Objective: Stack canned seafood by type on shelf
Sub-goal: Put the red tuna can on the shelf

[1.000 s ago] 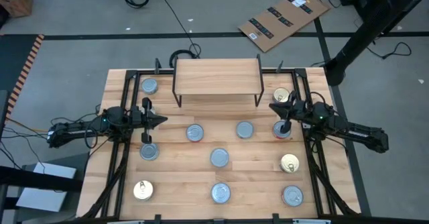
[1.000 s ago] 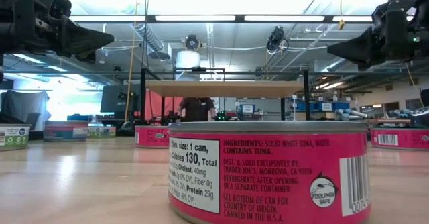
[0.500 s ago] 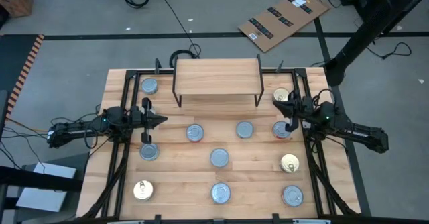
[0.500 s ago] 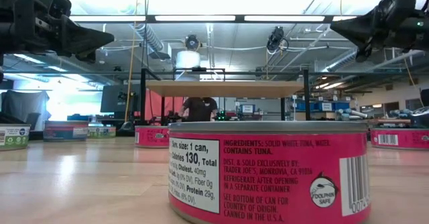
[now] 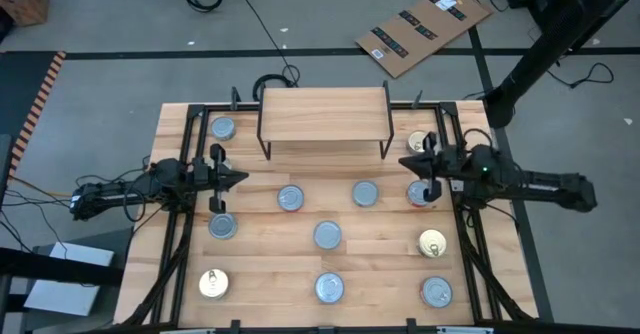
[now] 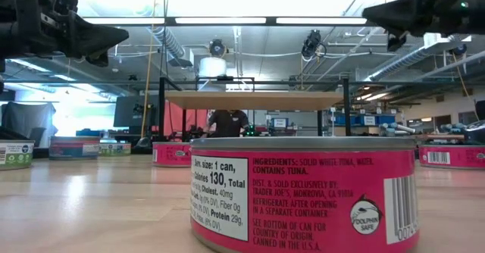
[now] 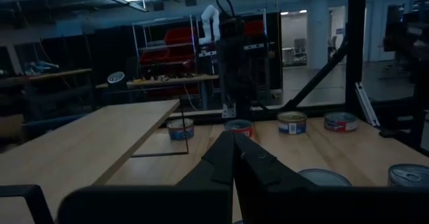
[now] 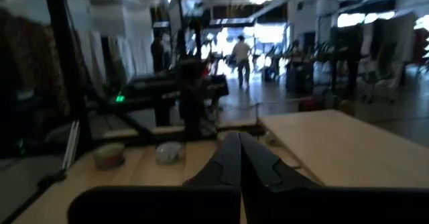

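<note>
Tins all on the tabletop, small light-wood shelf on black wire legs [image 5: 323,112] bare.

You have both pincers closed on nothing: left gripper [image 5: 243,178] waits near the table's left edge, right gripper [image 5: 404,161] hovers just beside a red-rimmed round tin [image 5: 419,194] and a gold-topped tin [image 5: 419,142]. Descend with the fingers pinched and you'd likely knock a tin away rather than straddle it.

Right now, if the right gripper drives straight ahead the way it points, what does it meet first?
Probably nothing on the table. The right gripper, shut and empty, points level across toward the left gripper, above the tins. Its wrist view shows the shelf off to one side. Depth is unclear.
</note>
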Available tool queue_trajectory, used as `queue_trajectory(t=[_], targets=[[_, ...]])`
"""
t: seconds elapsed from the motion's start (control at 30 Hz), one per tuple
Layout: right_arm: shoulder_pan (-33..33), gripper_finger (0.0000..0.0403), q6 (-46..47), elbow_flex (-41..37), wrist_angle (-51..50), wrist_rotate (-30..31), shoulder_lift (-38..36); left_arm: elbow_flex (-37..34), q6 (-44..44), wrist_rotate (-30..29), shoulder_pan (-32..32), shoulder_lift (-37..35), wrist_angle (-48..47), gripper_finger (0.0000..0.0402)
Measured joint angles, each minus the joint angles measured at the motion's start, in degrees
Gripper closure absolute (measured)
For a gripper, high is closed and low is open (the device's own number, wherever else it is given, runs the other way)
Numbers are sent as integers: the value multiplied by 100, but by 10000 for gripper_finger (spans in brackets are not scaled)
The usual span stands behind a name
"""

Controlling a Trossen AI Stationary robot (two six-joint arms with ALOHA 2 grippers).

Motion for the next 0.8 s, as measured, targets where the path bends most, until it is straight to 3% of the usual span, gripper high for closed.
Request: queue_trajectory(t=[0.43, 0.8], targets=[[593, 398, -531, 1882, -176, 363, 3047, 0, 2, -254, 0, 0, 46, 394], [697, 397, -596, 2997, -400, 363, 4731, 0, -140, -284, 0, 23, -163, 394]])
